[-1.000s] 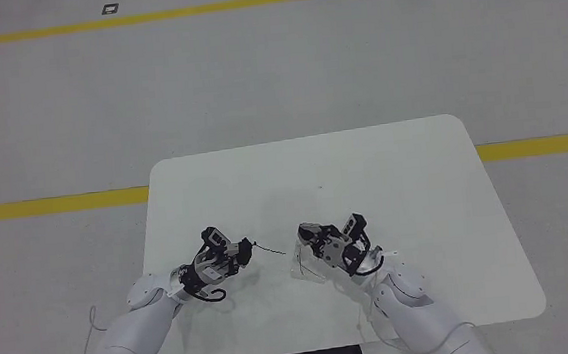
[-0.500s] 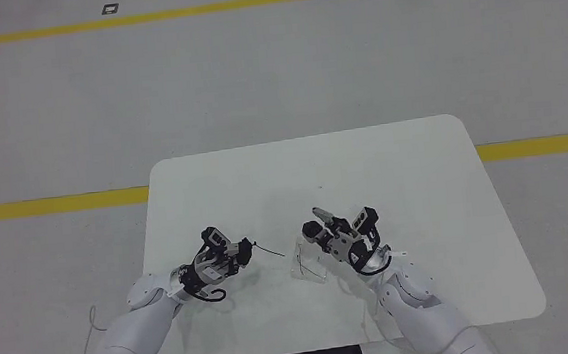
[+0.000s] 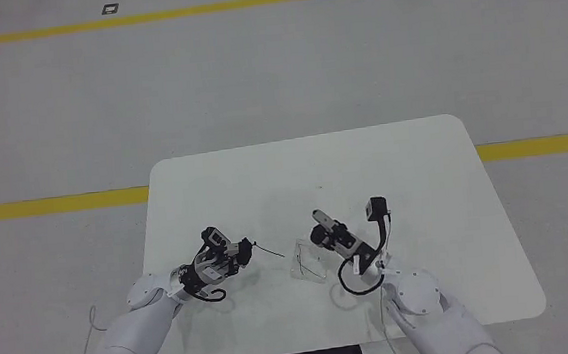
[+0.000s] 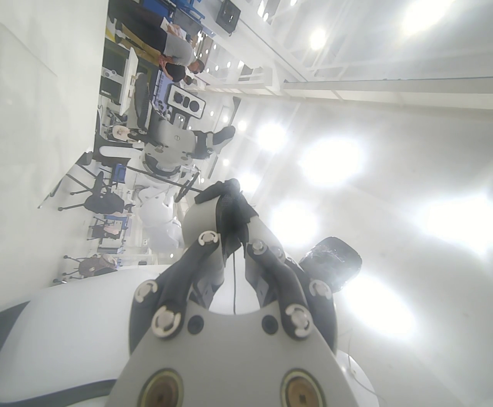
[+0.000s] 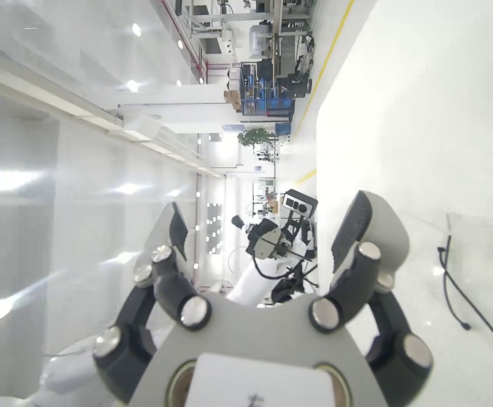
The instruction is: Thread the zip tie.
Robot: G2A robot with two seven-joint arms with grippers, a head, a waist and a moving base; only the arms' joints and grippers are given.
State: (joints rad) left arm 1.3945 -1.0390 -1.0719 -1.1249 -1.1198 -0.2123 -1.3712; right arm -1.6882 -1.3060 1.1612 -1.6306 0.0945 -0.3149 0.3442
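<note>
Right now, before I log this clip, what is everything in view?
table: one, white, before the robot.
zip tie: one, black, in the left gripper, free end pointing toward the right gripper.
clear bag: one, transparent, flat on the table beside the right gripper.
loose tie: at least one, black, in or on the clear bag.
floor lines: two, yellow, on the grey floor.
left gripper: one, grey-black, shut on the zip tie.
right gripper: one, grey-black, open and empty, over the table.
</note>
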